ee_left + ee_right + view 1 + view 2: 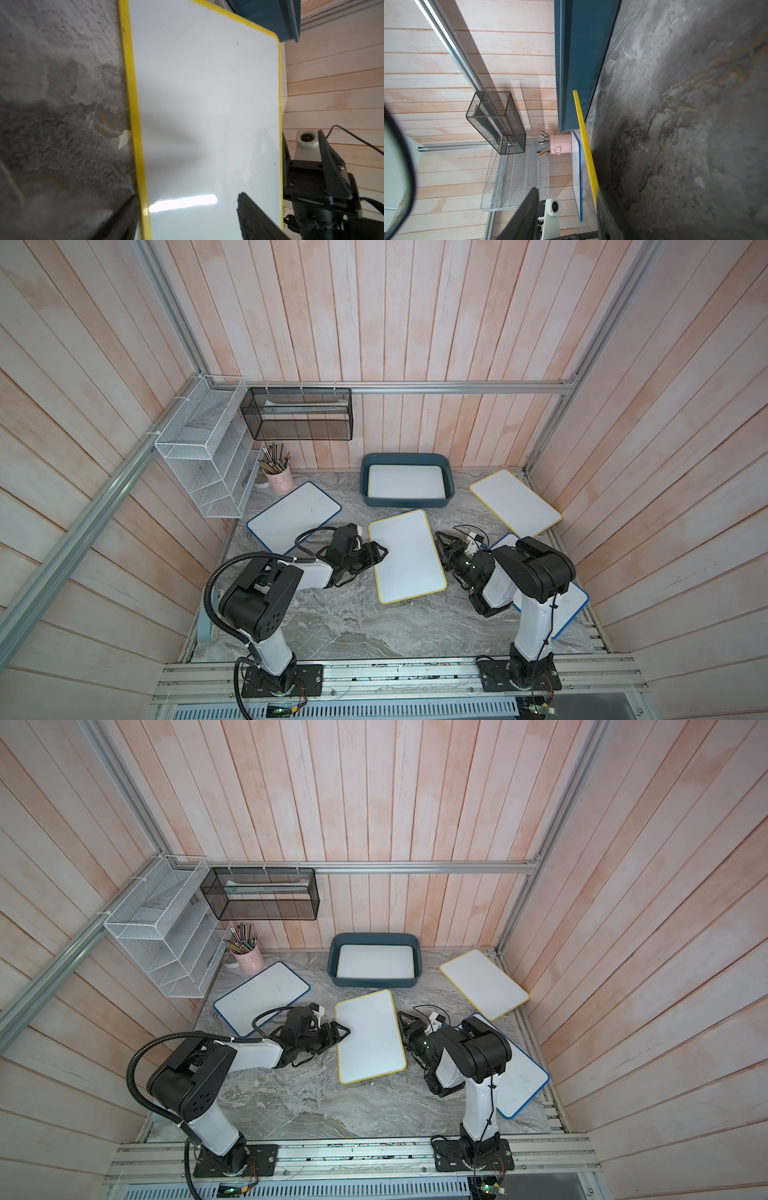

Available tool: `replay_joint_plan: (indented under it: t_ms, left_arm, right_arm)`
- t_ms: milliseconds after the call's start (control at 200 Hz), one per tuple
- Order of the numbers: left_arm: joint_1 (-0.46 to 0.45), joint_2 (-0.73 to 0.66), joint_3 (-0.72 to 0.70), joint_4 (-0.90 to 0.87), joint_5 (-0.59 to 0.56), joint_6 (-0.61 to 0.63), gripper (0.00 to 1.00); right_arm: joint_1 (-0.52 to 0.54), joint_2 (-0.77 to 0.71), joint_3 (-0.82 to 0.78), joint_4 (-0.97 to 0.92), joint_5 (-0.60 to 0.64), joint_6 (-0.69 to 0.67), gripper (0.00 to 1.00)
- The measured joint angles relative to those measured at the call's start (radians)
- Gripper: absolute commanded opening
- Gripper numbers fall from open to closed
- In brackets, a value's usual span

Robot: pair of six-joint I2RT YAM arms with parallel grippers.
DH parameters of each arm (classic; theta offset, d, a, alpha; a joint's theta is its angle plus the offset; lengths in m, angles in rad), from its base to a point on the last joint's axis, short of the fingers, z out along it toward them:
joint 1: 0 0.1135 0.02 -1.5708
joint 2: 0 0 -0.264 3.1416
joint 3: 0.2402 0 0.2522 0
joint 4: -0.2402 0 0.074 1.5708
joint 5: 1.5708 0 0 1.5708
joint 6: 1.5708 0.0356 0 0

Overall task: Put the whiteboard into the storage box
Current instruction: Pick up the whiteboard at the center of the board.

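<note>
Between the two pincers lies the yellow-edged whiteboard (405, 556), long axis pointing to the storage box (406, 502) beyond. The left pincer (384, 551) and right pincer (441, 545) both stand apart, straddling opposite long edges.

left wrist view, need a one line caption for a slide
Open left gripper straddling one long edge of the yellow-framed whiteboard, teal storage box just beyond.

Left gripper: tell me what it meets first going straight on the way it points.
The yellow-framed white rectangular whiteboard. The left gripper has its open jaws astride the board's long edge, so going on would probably seat that edge deeper between them. The right gripper is at the far edge.
</note>
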Motion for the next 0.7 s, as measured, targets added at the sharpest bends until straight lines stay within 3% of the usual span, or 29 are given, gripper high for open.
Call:
replay_joint_plan:
  t_ms: [700]
  left_arm:
    - [0.001, 0.026, 0.003, 0.057, -0.01, 0.003, 0.77]
  right_arm:
    - [0.008, -0.013, 0.011, -0.003, 0.043, 0.052, 0.45]
